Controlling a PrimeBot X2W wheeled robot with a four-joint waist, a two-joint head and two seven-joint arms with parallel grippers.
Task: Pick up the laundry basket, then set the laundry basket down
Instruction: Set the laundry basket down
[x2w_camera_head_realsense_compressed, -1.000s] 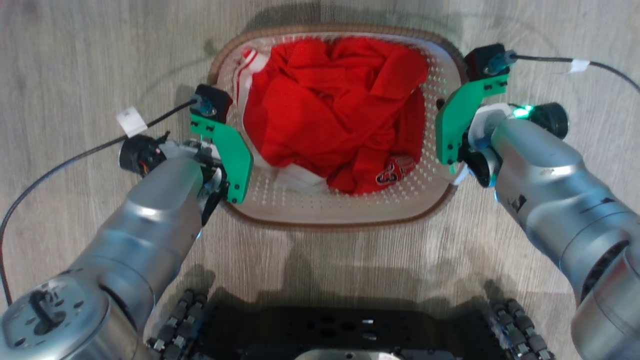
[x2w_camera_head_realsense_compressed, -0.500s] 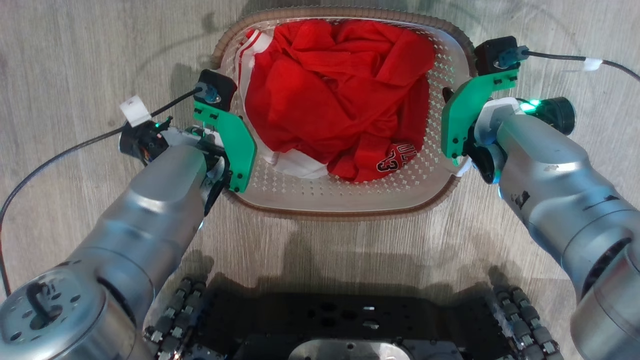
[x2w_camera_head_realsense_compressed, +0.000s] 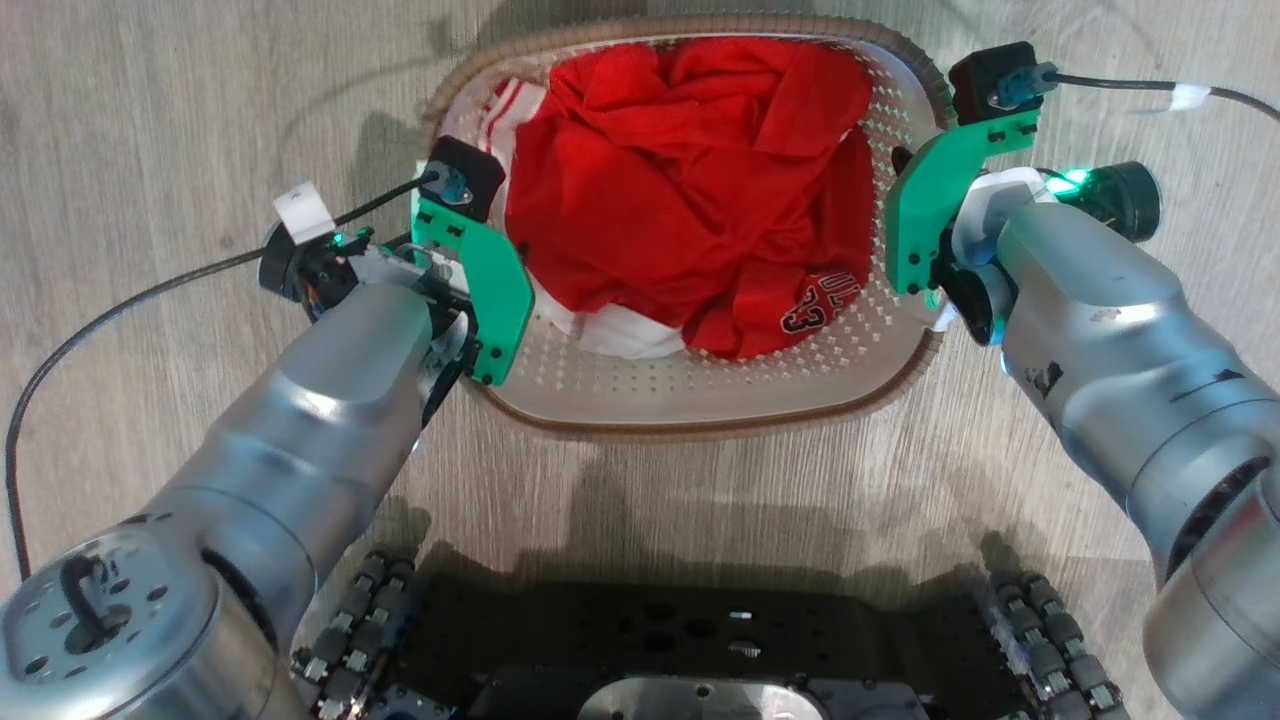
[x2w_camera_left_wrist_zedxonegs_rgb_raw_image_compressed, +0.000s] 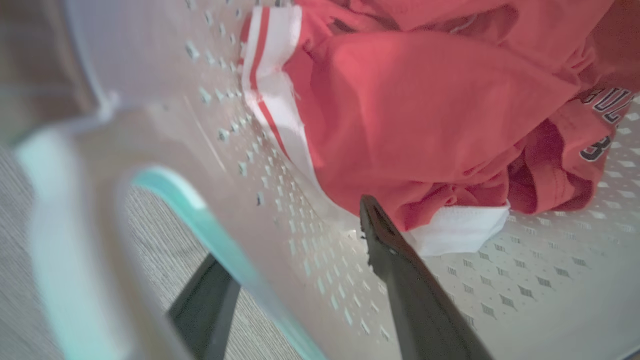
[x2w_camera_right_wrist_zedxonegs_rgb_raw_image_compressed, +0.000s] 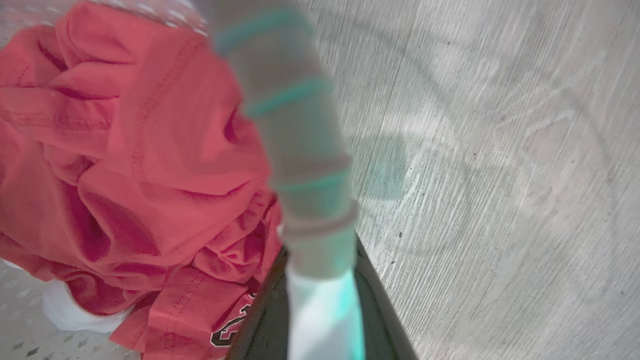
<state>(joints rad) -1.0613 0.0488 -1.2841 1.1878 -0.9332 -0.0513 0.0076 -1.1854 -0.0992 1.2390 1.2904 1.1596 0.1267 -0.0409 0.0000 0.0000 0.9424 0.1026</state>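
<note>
Two grippers and one basket, logged mid-set-down. Item: laundry basket (x2w_camera_head_realsense_compressed: 700, 400), white perforated walls and brown woven-look rim, placed at twelve o'clock from the robot's dark base (x2w_camera_head_realsense_compressed: 700, 650) and carrying a crumpled red garment (x2w_camera_head_realsense_compressed: 690, 180) with white trim. Left gripper (x2w_camera_left_wrist_zedxonegs_rgb_raw_image_compressed: 290, 235): at the basket's nine o'clock side, one dark finger inside the wall and one outside it, letting go of the wall beside the handle opening. Right gripper (x2w_camera_right_wrist_zedxonegs_rgb_raw_image_compressed: 320, 270): at the three o'clock side, fingers closed on either side of the rim. Change over the last second: the basket stayed about the same size in the head view and its far rim climbed toward the twelve o'clock edge. Both arms went with it, and so did the base. The basket was judged as going down onto the floor, so the pick-up was done and the set-down was under way. Surface: pale grey wood-grain floor (x2w_camera_head_realsense_compressed: 150, 120), with a soft shadow beneath the basket's six o'clock rim. Room: thin black cables (x2w_camera_head_realsense_compressed: 150, 295) with white tags trailed off toward nine and two o'clock.
</note>
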